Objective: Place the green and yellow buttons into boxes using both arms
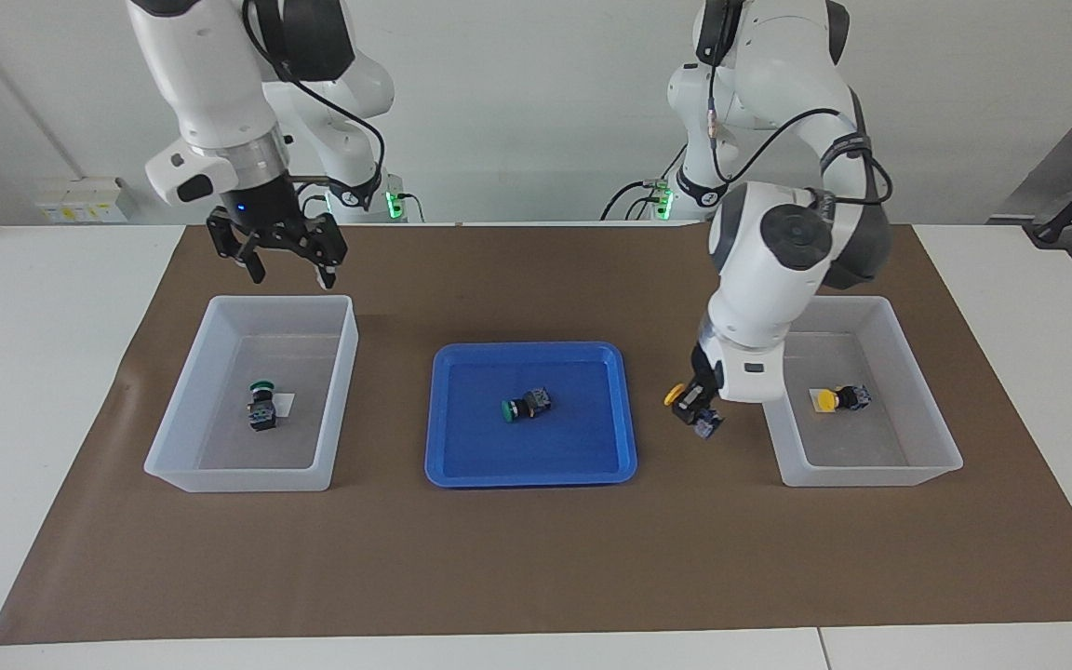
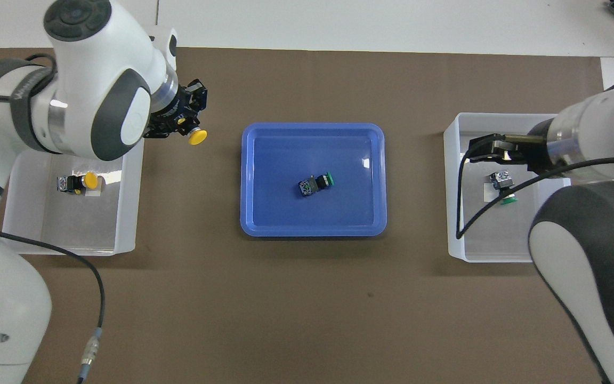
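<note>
Brown paper mat (image 1: 536,558) on a white table (image 1: 33,372), carrying three containers in a row. Centre: shallow blue tray (image 1: 462,465), containing one green-capped push-button switch (image 1: 525,406) lying on its side on the tray floor. Toward the left arm's end of the table: translucent white bin (image 1: 871,470), containing one yellow-capped push-button switch (image 1: 838,398) lying on its side at a small white label (image 2: 94,193) on the bin floor. Toward the right arm's end of the table: second translucent white bin (image 1: 238,476), containing one green-capped switch (image 1: 261,407) lying on its side, beside its own white label (image 1: 285,404). Left gripper (image 1: 696,407): raised over the bare mat between the blue tray and the bin at the left arm's end, just beside that bin's wall, fingers clamped narrow on the dark body of a second yellow-capped switch (image 1: 685,401); the switch hangs clear of the mat, its yellow cap pointing toward the tray. Right gripper (image 1: 287,263): held high above its bin, fingers spread wide, nothing between them. In the overhead view this gripper (image 2: 491,151) overlaps the bin's outline, partly covering the green switch below.
</note>
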